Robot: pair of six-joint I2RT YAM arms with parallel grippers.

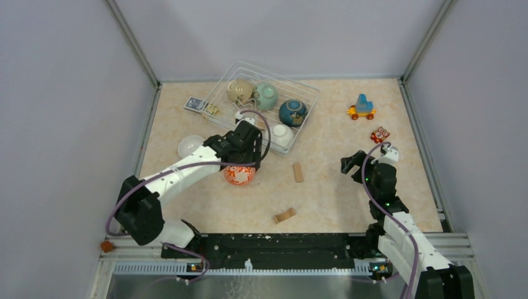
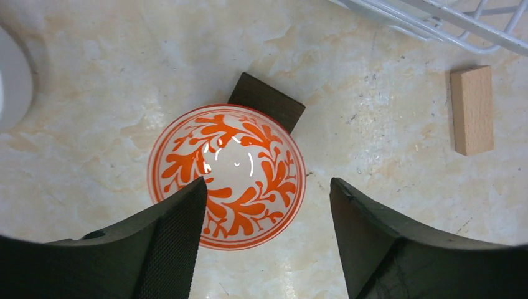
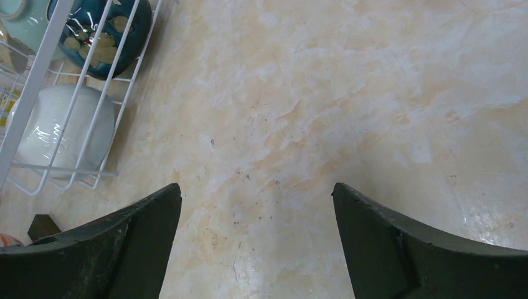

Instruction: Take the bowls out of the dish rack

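The dish rack (image 1: 306, 89) stands at the back middle of the table. It holds a beige bowl (image 1: 240, 90), a mint green bowl (image 1: 266, 95), a dark blue bowl (image 1: 292, 112) and a white bowl (image 1: 282, 134). Another white bowl (image 1: 190, 146) sits on the table left of the rack. The white bowl with orange-red pattern (image 1: 240, 175) stands upright on the table in front of the rack. My left gripper (image 1: 244, 161) is open just above it, empty. In the left wrist view the patterned bowl (image 2: 243, 156) lies under the open gripper (image 2: 268, 205). My right gripper (image 1: 352, 161) is open and empty over bare table (image 3: 256, 212).
A dark block (image 2: 266, 99) lies behind the patterned bowl. Wooden blocks (image 1: 298, 172) (image 1: 284, 215) lie in the middle. A toy train (image 1: 362, 108) and a red toy (image 1: 380, 134) sit at the right. A card (image 1: 195, 104) lies left of the rack.
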